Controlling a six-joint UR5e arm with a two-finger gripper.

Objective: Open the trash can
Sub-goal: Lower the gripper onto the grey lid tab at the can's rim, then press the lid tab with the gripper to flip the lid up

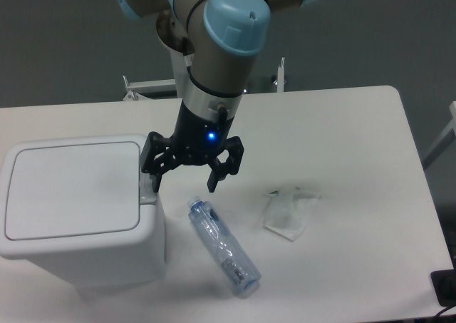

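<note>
Robotics lab, UR5e arm (214, 66), white table (342, 137)

Bin (78, 216): white plastic, smooth, faint sheen on lid. Gripper (184, 184): black, matt, hard-looking fingers; material not certain. Arm (221, 59): grey satin shell, glossy pale-blue plastic caps. Bottle (222, 248): clear plastic, crinkled, glossy, bluish tint. Wrapper (288, 210): thin clear film, creased, shiny in spots. Table (342, 137): white, smooth, matt.

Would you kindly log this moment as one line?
gripper: open, empty | trash can: lid closed | bottle, wrapper: on table
</note>
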